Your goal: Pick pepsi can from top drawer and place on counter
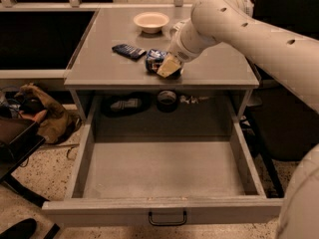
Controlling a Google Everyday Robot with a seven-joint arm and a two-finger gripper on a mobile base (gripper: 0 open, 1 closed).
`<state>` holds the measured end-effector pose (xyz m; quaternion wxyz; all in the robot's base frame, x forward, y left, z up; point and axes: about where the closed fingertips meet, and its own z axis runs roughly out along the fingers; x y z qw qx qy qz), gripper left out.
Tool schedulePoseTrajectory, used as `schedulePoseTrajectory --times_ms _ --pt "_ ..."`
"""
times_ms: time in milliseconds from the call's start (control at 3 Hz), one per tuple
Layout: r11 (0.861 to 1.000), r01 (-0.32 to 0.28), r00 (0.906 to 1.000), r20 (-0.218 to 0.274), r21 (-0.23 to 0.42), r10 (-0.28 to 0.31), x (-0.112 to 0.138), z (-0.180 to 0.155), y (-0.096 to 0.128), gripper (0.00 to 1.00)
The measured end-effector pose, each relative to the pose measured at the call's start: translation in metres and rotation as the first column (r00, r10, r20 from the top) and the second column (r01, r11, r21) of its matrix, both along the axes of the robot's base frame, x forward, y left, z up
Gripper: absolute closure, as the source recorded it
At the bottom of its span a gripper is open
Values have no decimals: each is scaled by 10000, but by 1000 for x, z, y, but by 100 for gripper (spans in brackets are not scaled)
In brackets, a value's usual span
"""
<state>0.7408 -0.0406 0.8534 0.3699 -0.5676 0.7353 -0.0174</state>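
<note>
Counter (99,66) near its front edge: jaws let go of the pepsi can (153,60) on the surface.

Workshop-like room, grey metal cabinet (242,103), brown bag (50,116) on speckled floor (47,176), claw (168,66) over counter (219,66)

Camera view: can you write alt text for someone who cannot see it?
The robot arm's gripper is at the pepsi can on the counter, near its front edge. A flat dark blue packet lies left of the can and a pale bowl stands farther back; below, the top drawer is pulled open.
</note>
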Motion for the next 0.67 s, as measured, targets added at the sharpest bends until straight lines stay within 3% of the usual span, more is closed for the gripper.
schedulePoseTrajectory --times_ms 667 --pt "10000 -1 10000 -1 0 1 0 0 0 40"
